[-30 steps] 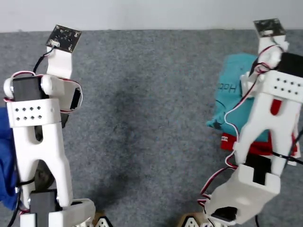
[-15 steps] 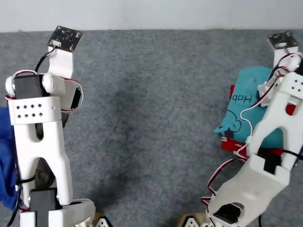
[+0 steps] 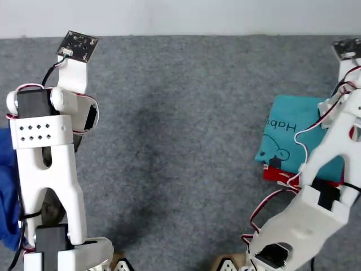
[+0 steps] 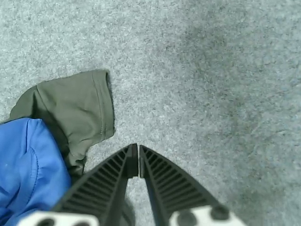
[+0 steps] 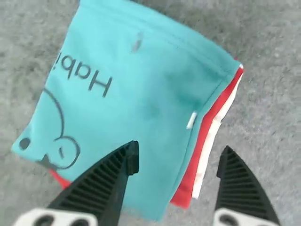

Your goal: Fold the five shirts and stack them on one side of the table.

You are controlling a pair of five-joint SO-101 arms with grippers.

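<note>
Hovering right over the stack, the right end effector (image 5: 180,151) has its jaws spread wide and empty. The folded teal shirt (image 5: 131,84) sits directly beneath it, on a red shirt (image 5: 220,106) at the right side of the worktop (image 3: 180,141). Its long axis looks to run away from the arm bases, slightly skewed. Across the worktop, the left end effector (image 4: 138,151) is closed on nothing, with a crumpled olive shirt (image 4: 75,108) just beside it and a blue shirt (image 4: 23,165) touching that. The right arm is clearly nearer, so the next pick looks like its job. The olive sleeve points toward the open worktop.
</note>
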